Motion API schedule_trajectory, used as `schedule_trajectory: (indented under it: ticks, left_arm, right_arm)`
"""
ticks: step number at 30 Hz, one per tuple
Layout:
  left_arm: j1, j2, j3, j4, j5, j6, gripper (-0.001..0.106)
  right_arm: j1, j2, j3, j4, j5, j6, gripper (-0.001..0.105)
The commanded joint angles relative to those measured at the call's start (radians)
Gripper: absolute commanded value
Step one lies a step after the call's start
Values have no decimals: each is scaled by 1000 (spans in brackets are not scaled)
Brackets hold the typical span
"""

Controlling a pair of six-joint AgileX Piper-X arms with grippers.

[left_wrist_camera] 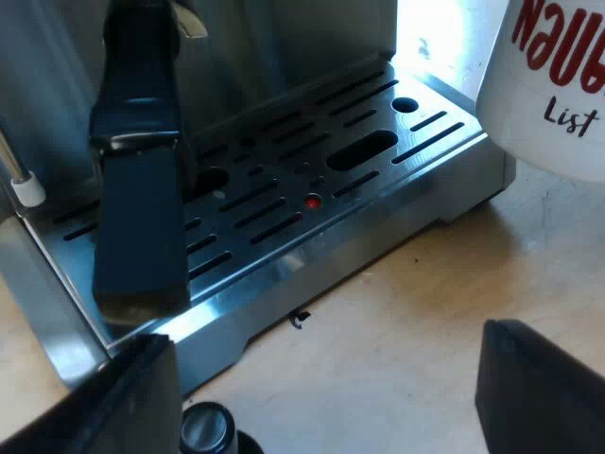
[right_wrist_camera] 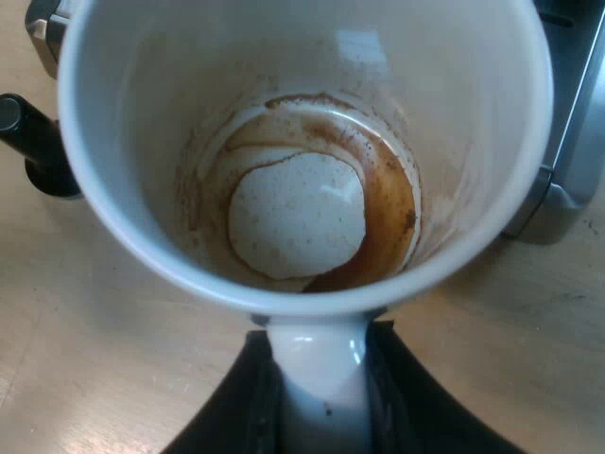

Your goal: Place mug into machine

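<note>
The machine point(left_wrist_camera: 284, 57) shows its steel back wall and, below it, the slotted tray point(left_wrist_camera: 378, 203). The tray's front edge is a straight bright lip that steps down to the surface point(left_wrist_camera: 406, 322), and its outer corner is rounded. The holder's dark handle point(left_wrist_camera: 142, 208) juts out over one end of the tray. The free room runs from that handle to the far corner, above the long slots and a small red dot point(left_wrist_camera: 312, 201). The pale wooden surface before the lip lies open.

The mug point(left_wrist_camera: 548, 104) is just beside the tray's outer corner, outside its edge and not over the slots. I cannot tell whether its foot touches the surface. It is white, with large red letters on its wall and the black word "List" under them. Inside, a brown coffee ring circles the bare white bottom, and faint brown streaks climb the wall.

The right hand point(right_wrist_camera: 317, 407) grips the mug's handle point(right_wrist_camera: 317, 369) between both fingers. The left hand point(left_wrist_camera: 326, 397) hangs low before the tray, fingers spread wide, holding nothing. A small round dark thing point(left_wrist_camera: 208, 430) with a grey top sits just beside one finger.
</note>
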Motion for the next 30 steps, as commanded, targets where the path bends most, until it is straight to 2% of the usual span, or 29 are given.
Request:
schedule_trajectory:
  ticks: [1,8,14,19,30]
  left_arm:
    - [3,0,-2,-25,7,4,66]
    - [3,0,-2,-25,30,4,66]
    - [3,0,-2,-25,30,2,66]
    - [3,0,-2,-25,30,2,66]
    - [3,0,-2,-25,30,2,66]
  right_arm:
    - [3,21,-20,-43,7,-21,0]
    - [3,67,-20,-43,7,-23,0]
    - [3,72,-20,-65,7,-30,0]
    - [3,95,-20,-80,7,-66,0]
    - [3,143,-23,-142,7,-66,0]
